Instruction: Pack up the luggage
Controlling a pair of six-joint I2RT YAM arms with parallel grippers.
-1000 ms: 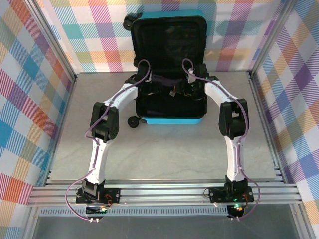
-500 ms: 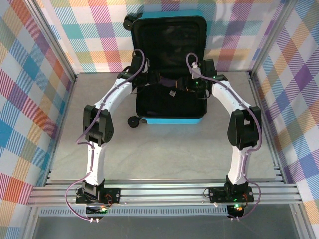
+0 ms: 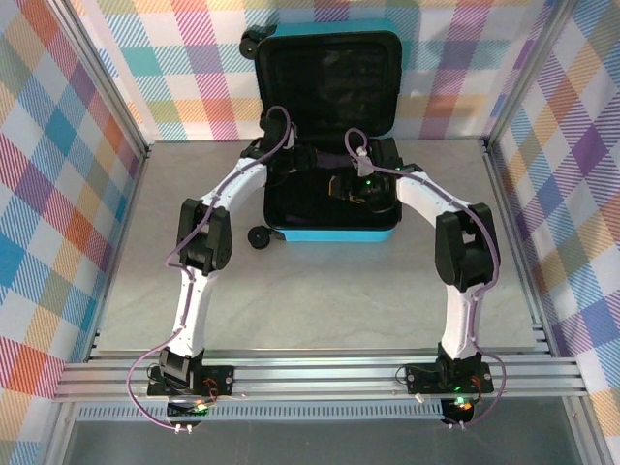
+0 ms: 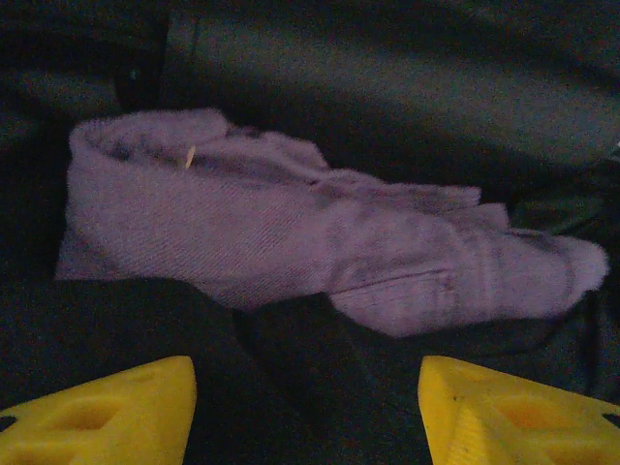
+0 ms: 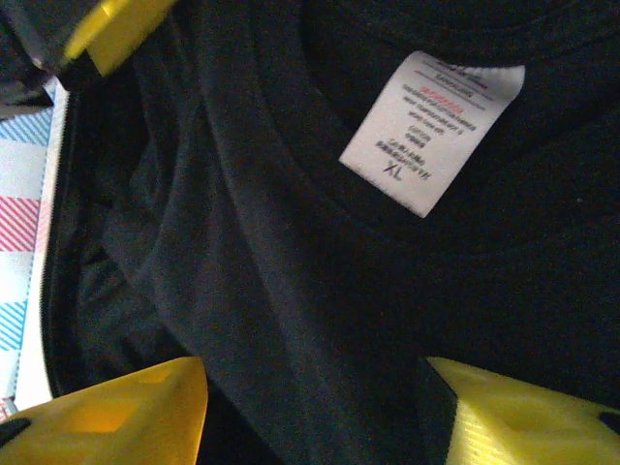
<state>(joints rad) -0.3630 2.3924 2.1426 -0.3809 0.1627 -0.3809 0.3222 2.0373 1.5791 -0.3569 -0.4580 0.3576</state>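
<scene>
The turquoise luggage lies open on the table, its black-lined lid standing against the back wall. Both arms reach into its base. My left gripper is open, its yellow fingers spread over black fabric just short of a rumpled purple garment. In the top view the left gripper is at the back of the case. My right gripper is open over a black shirt with a white XL label. The right gripper sits mid-case.
A yellow fingertip of the other gripper pokes into the right wrist view's top left corner. The case's zipper edge runs down the left there. Bare grey table lies in front of the case, with aluminium frame posts and checked walls around.
The right gripper has come forward and slightly up, over the middle of the case. The left arm has shifted slightly, its gripper still at the back of the case.
</scene>
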